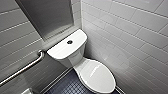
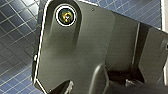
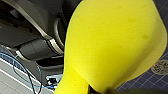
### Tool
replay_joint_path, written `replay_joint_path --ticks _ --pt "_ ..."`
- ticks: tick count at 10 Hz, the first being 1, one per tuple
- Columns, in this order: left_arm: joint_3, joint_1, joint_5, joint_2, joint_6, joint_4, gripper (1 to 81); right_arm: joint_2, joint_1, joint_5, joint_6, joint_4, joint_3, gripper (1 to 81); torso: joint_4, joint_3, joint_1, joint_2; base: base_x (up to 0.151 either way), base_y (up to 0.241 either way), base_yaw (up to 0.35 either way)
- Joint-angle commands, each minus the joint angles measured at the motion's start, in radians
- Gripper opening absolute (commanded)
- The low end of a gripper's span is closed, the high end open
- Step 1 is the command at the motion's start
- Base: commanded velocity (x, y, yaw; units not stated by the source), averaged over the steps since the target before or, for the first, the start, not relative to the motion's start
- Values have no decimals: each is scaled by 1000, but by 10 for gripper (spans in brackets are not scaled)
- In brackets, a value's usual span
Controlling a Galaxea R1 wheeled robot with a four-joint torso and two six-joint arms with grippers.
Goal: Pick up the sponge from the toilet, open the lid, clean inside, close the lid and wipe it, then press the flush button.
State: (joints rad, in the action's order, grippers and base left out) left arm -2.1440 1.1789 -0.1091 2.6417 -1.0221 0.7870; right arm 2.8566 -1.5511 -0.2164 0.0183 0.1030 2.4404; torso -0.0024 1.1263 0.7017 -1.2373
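The white toilet point(image 1: 75, 61) stands in the corner in the head view. Its oval lid point(image 1: 97, 75) is down over the bowl. The dark round flush button point(image 1: 69, 42) sits in the middle of the flat tank top point(image 1: 62, 48). In the right wrist view the bright yellow sponge point(image 3: 112, 42) looms very close, pinched narrow at one end where my right gripper point(image 3: 89, 88) is shut on it. It hangs above the dark blue floor. My left gripper stands open and holds nothing; its wrist view looks past the robot's own dark plate.
White tiled walls close in on both sides of the toilet. A metal grab bar point(image 1: 22, 68) runs along the left wall below a grey panel point(image 1: 47, 17). The floor point(image 1: 67, 86) is dark blue small tile, with a round drain point(image 3: 161, 67). A blue cable point(image 3: 25, 72) loops by the robot's base.
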Motion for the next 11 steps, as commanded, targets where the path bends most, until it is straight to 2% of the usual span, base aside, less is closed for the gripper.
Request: replay_joint_path --ticks 1,2,3,5,6,7,8,9,11 --pt "-430 221 -35 247 14 149 811 38 -44 112 0 -17 44 10 0 0 0 0 0 0 0" --pt "-438 242 -35 252 82 141 811 54 -47 169 -3 -17 75 10 0 0 0 0 0 0 0" --pt "-439 259 -35 267 201 86 811 71 -48 192 0 -14 98 10 0 0 0 0 0 0 0" --pt "-444 261 -38 291 464 -127 811 91 -56 195 0 -19 110 10 0 0 0 0 0 0 0" --pt "-445 253 -35 286 740 -387 811 106 -57 195 2 -17 113 10 0 0 0 0 0 0 0" --pt "-438 250 -32 272 933 -575 811 100 -67 180 3 -11 97 10 0 0 0 0 0 0 0" --pt "-433 250 -31 266 1014 -656 811 88 -68 172 5 -11 74 10 0 0 0 -1 0 0 0" --pt "-430 250 -32 262 1076 -724 811 20 -73 132 5 -11 -52 10 0 0 0 -1 0 0 0" --pt "-435 249 -37 279 1074 -733 811 -169 -70 43 5 -9 -349 10 0 0 0 -1 0 0 0"
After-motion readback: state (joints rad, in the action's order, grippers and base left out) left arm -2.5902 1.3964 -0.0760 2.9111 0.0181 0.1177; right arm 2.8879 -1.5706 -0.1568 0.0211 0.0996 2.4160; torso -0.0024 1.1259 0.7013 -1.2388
